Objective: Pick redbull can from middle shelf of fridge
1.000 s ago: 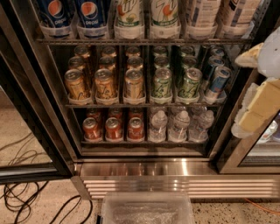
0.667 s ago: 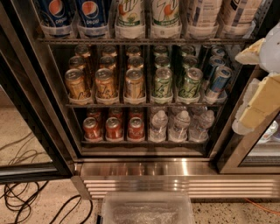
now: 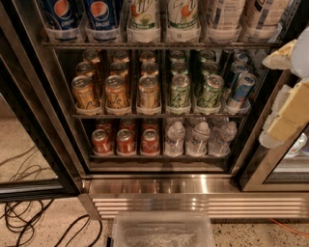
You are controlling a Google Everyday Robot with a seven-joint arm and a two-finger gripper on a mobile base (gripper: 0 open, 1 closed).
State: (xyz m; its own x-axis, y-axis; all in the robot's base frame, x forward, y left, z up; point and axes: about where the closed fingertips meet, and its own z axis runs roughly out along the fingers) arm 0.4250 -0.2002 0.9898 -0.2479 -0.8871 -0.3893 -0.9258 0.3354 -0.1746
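The fridge (image 3: 46,111) stands open in front of me. Its middle shelf (image 3: 159,115) is a dark wire rack with lanes of cans. Blue-and-silver redbull cans (image 3: 240,90) fill the rightmost lane, the front one leaning slightly. My gripper (image 3: 271,96) is at the right edge of the view, just right of that lane and outside the fridge. Its cream fingers (image 3: 289,113) are spread apart and hold nothing.
Gold cans (image 3: 116,91) and green cans (image 3: 179,90) fill the other lanes. Large cans (image 3: 63,14) stand on the rack above; red cans (image 3: 125,142) and water bottles (image 3: 198,140) below. A steel slatted base (image 3: 193,200), a clear plastic bin (image 3: 161,231) and floor cables (image 3: 29,217) lie below.
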